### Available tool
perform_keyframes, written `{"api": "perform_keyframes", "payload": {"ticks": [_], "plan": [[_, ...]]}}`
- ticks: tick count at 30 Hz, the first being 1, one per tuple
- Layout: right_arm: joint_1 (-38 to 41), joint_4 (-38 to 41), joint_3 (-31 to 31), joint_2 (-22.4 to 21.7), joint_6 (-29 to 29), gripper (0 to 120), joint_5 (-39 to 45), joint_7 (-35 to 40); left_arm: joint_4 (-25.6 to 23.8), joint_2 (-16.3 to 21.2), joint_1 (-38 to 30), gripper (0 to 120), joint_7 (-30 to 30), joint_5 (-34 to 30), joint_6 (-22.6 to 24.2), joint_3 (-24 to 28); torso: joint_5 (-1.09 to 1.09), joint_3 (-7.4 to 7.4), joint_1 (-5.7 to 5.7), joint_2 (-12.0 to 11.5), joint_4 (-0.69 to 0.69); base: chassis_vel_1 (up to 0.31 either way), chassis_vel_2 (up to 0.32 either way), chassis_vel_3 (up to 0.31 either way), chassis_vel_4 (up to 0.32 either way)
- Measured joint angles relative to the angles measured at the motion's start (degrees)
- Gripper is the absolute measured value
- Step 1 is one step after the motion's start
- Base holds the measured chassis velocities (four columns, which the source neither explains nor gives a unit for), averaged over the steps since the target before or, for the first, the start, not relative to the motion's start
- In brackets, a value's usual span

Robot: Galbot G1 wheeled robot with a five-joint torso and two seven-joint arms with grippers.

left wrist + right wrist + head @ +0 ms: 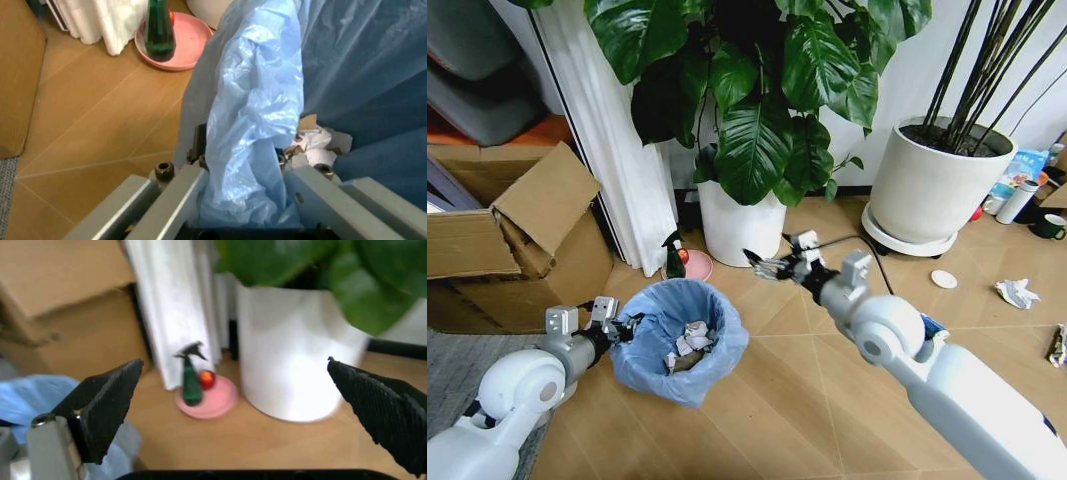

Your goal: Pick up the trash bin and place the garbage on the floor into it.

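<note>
The trash bin (682,345), a small round bin lined with a crinkly light blue bag, stands on the floor (807,400) in front of me. My left gripper (622,328) is shut on its rim; the left wrist view has its fingers (180,190) clamping the bag's folded edge (253,100). White paper wads (689,340) lie inside the bin (317,145). My right gripper (767,265) hangs open and empty to the right of the bin, near the plant pot, its fingertips (107,400) wide apart. A crumpled paper wad (1017,293) and a silvery wrapper (1059,345) lie on the floor at the right.
An open cardboard box (517,230) stands to the left. A white plant pot (742,225) and a green spray bottle (674,258) on a pink saucer stand behind the bin. A larger white pot (937,185) and a dark mug (1052,227) are at the back right.
</note>
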Motion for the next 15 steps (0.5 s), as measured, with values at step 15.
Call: {"api": "perform_keyframes", "payload": {"ticks": [15], "plan": [[-5.8,-0.2,6.1,1.4,-0.7,100,-2.2,-0.3,-0.5,0.0,1.0,1,1.0,0.9,-0.2,0.4,-0.01,0.00,0.00,0.0,0.02,-0.005,-0.004,0.007,0.006]]}}
